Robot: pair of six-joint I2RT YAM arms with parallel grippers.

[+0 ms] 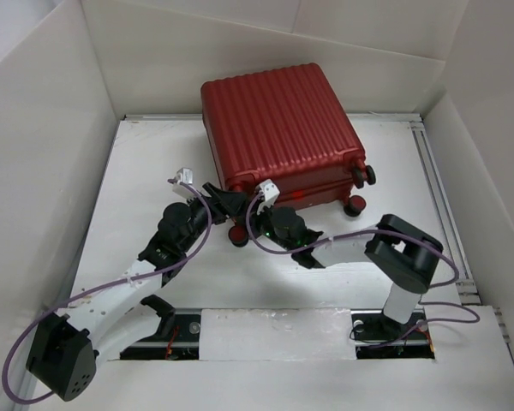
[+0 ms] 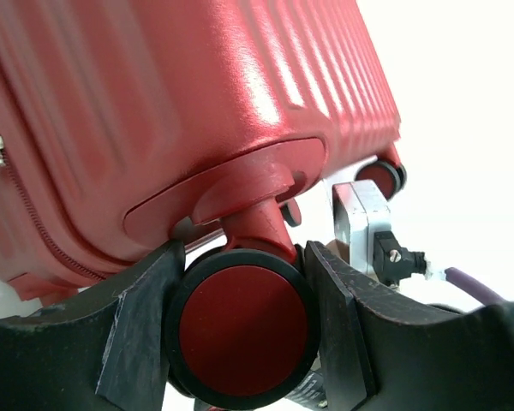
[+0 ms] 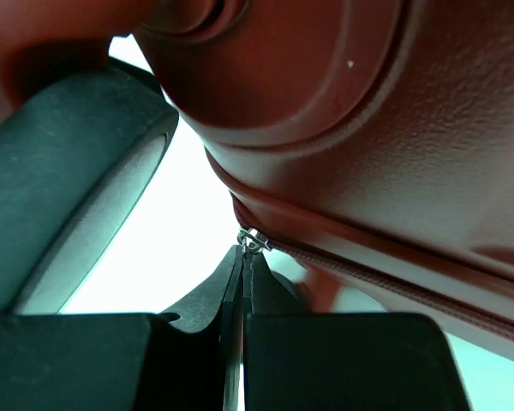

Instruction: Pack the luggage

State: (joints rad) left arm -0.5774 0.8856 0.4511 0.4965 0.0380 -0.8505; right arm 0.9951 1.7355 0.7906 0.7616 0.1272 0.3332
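Note:
The dark-red ribbed luggage [image 1: 278,128] lies closed on the white table, wheels toward me. My left gripper [image 1: 231,214] is shut on its near-left wheel; in the left wrist view the black-rimmed red wheel [image 2: 244,330] sits between my two fingers [image 2: 141,330], which touch it on both sides. My right gripper [image 1: 259,216] is just right of it at the luggage's near edge. In the right wrist view it [image 3: 244,257] is shut on the small silver zipper pull [image 3: 253,240] of the zipper along the shell [image 3: 368,128]. The lining is hidden.
Two more wheels [image 1: 360,190] stick out at the luggage's right near corner. White walls enclose the table [image 1: 146,171] on the left, back and right. A dark wheel [image 3: 68,171] fills the left of the right wrist view. The right wrist's camera box [image 2: 360,223] shows beside the left gripper.

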